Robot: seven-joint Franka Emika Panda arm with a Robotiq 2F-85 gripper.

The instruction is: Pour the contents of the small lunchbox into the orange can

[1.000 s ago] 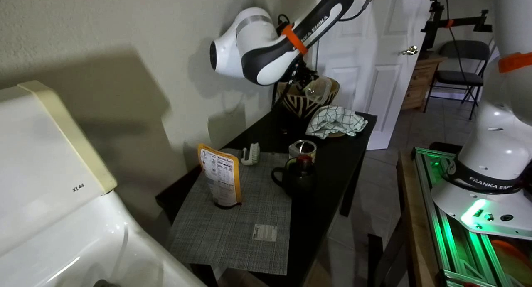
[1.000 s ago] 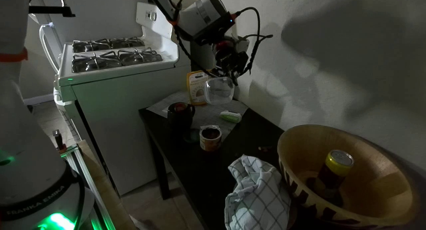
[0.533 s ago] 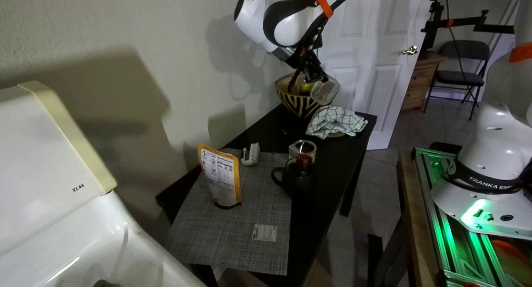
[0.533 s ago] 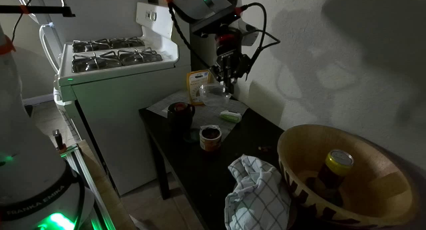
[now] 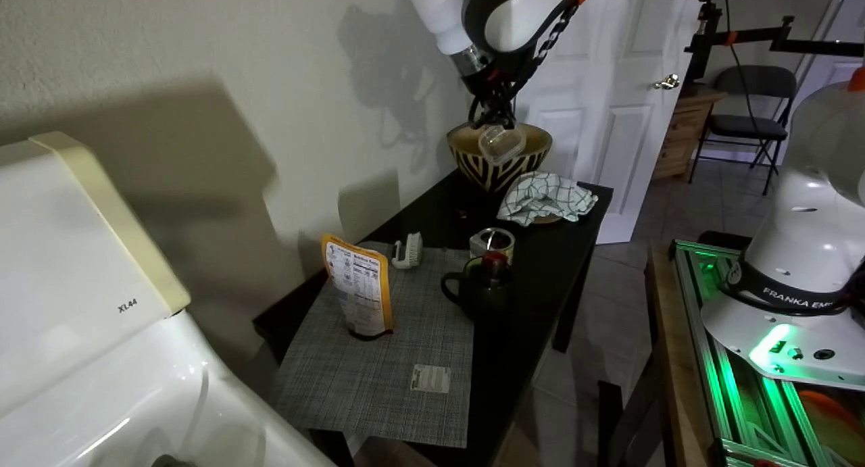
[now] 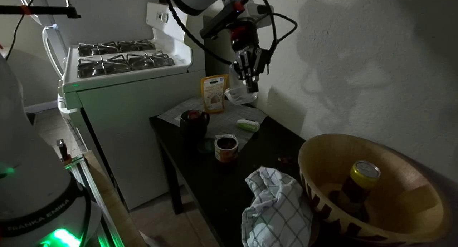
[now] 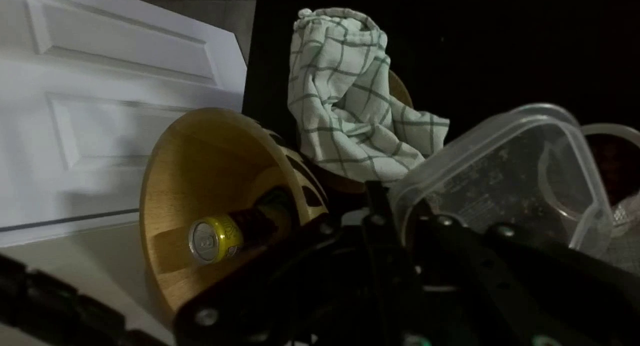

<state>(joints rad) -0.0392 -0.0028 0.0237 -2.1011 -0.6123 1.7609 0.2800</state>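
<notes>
Dim light is being thrown over the black table (image 6: 222, 189) and across the pale wall (image 6: 332, 82) beside the hand (image 6: 252, 84). In its grip, one side of the small clear lunchbox (image 6: 239, 96) is being clamped, with the box held aslant. Only specks (image 7: 494, 175) are being shown on its plastic; how much is being left to pour cannot be told. Below the hand, on the lunchbox's side, the orange can (image 6: 226, 153) is being borne upright by the table, apart from the box.

Spilling seems the main risk: a narrow mouth is being offered by the can, and a whitish flap (image 6: 225, 136) is being left up at its rim, by which contents could be turned aside. Slipping or twisting may be being invited by a pinch on one thin, smooth side. If the box is being lowered too far, the can could be tipped, or the dark mug (image 6: 193, 124) near it knocked.

On the hand's opposite side, passage is being limited by the bowl (image 7: 205, 170), whose rim could be struck. Ahead of the hand in the wrist view, room is being taken by a checked cloth (image 7: 345, 100). Toward the robot base (image 5: 797, 271), the table's edge is being left unguarded. Open room for lifting is seemingly being offered above.
</notes>
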